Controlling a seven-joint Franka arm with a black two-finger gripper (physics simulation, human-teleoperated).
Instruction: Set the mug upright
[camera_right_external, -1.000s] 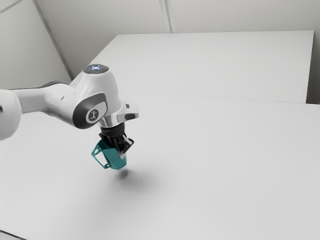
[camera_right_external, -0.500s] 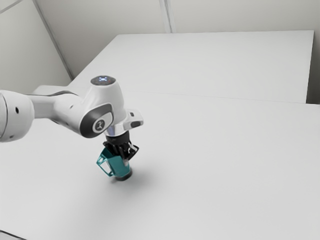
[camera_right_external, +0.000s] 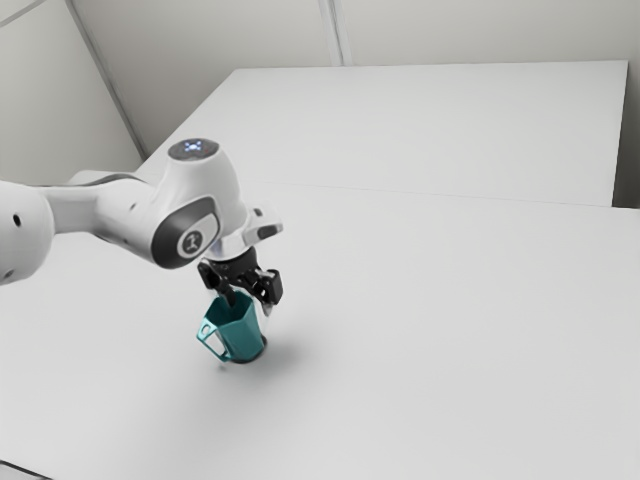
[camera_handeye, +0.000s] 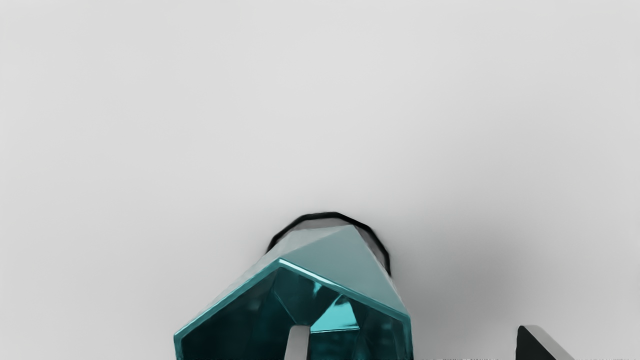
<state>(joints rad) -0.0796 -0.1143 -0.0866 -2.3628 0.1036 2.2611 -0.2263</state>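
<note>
Reaching in from the exterior view's left with the claw (camera_right_external: 249, 306) released and spread wide, low over the teal mug (camera_right_external: 240, 335); in the wrist view, straddling the wall of the mug, with one fingertip (camera_handeye: 298, 342) within the outline of the mouth and the other fingertip (camera_handeye: 525, 347) outside, well apart from that wall; unable to tell from here whether either fingertip touches the teal surface; able to see the mug under the claw, base down on the tabletop (camera_right_external: 430, 350), mouth up, upright or nearly so, with a slight lean hard to rule out; turned with its handle (camera_right_external: 206, 329) toward the exterior view's left; ringed at the foot by a dark base rim (camera_handeye: 322, 214); set well in from the far edge of the tabletop, with the widest stretch of surface toward the exterior view's right, and more on the near side; past that far edge, in sight of another pale surface (camera_right_external: 430, 130); down in the near left corner of the exterior view, catching a dark-edged thing (camera_right_external: 30, 471), too cut off to name.
</note>
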